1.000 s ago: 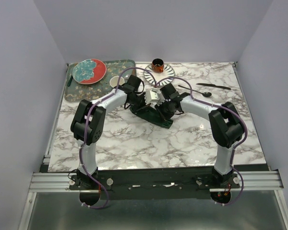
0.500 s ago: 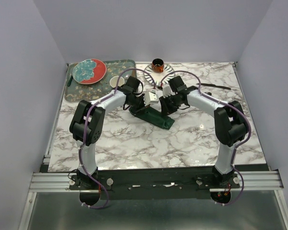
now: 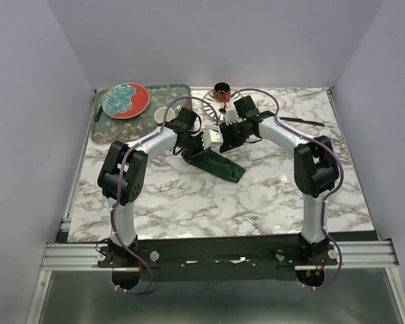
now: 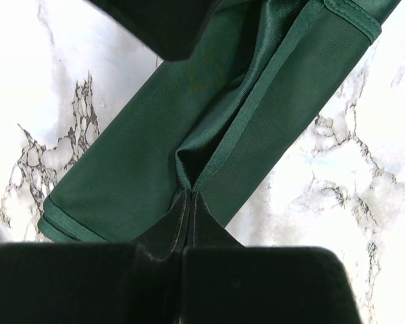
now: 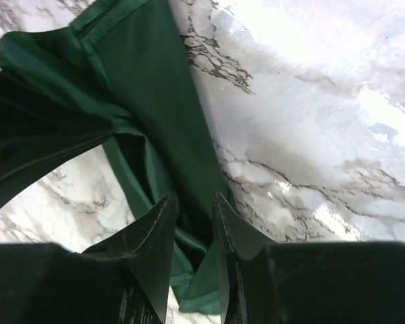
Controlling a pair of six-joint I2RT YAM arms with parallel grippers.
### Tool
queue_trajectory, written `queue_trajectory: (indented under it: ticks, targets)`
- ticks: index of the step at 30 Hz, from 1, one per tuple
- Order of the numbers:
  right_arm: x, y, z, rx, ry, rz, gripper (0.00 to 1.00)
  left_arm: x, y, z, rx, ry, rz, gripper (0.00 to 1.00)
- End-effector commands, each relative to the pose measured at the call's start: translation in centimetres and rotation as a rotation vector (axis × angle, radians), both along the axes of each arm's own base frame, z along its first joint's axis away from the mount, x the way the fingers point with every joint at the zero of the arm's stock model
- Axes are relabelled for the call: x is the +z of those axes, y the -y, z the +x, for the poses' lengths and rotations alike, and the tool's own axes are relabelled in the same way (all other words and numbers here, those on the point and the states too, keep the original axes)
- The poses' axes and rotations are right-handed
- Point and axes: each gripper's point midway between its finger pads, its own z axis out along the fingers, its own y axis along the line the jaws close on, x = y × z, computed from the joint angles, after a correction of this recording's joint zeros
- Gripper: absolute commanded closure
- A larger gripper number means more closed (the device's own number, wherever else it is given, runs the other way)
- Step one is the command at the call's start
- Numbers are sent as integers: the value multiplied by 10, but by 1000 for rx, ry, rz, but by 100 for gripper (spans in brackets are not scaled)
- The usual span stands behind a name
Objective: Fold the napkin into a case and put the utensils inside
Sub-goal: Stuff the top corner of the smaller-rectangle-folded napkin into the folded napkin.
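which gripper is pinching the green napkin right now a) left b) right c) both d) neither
a: the left wrist view shows the left gripper shut on a raised fold of the napkin, while the right gripper is above it with its fingers apart and nothing between them.

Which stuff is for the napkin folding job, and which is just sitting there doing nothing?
For the job:
napkin

Just lying about:
knife
tray
red plate
white cup
striped plate
brown cup
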Motion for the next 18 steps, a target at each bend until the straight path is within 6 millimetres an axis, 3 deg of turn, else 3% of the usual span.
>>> queue_trajectory:
  ticks: [1,13,18]
  targets:
    - [-24,-8,10,-15,-52,3,64,11,1,-9,-23,-1,-27,100]
    - [-38,-18,21,3,-58,33,66,11,3,-11,-23,-1,-31,100]
    - [-41,-27,10,51,-90,70,70,11,3,-11,-15,-8,-29,100]
